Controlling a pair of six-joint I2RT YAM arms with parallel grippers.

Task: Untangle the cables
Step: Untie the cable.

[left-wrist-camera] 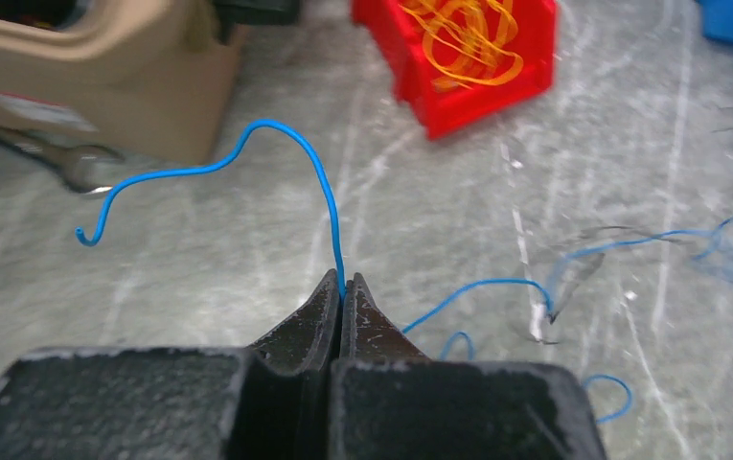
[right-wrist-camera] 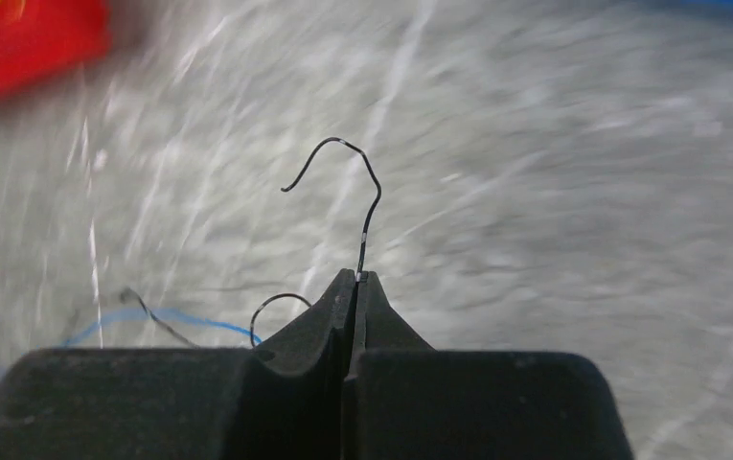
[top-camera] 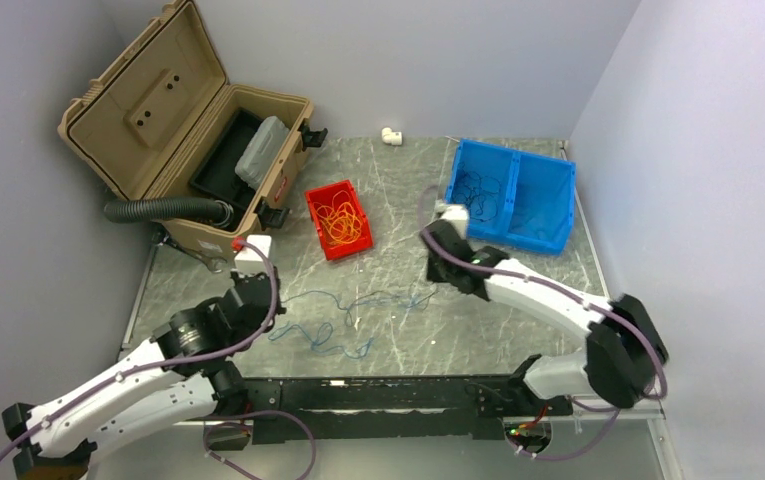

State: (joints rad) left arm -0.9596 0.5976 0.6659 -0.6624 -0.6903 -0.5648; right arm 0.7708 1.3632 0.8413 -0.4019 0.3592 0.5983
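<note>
- The toolbox [top-camera: 173, 130] stands at the far left corner of the table [top-camera: 408, 330], with a hose [top-camera: 163, 209] lying along its left front.
- A small bin [top-camera: 328, 189] sits right of the toolbox, with wire loops [top-camera: 340, 225] in it.
- A divided bin [top-camera: 543, 200] sits at the far right, with thin strands [top-camera: 483, 190] in its left compartment.
- A pipe elbow [top-camera: 391, 135] lies at the far edge, between the bins.
- Loose cables [top-camera: 343, 335] sprawl across the middle, nearer than both bins.
- The left end effector [left-wrist-camera: 343, 280] is at their left end.
- The right end effector [right-wrist-camera: 355, 276] is just before the divided bin.

Your left gripper [left-wrist-camera: 343, 286]: jaws pinched tight on a blue cable [left-wrist-camera: 330, 192]. Red bin [left-wrist-camera: 482, 96] of orange loops [left-wrist-camera: 468, 38] at twelve o'clock. Tan case [left-wrist-camera: 103, 86] at ten o'clock.
</note>
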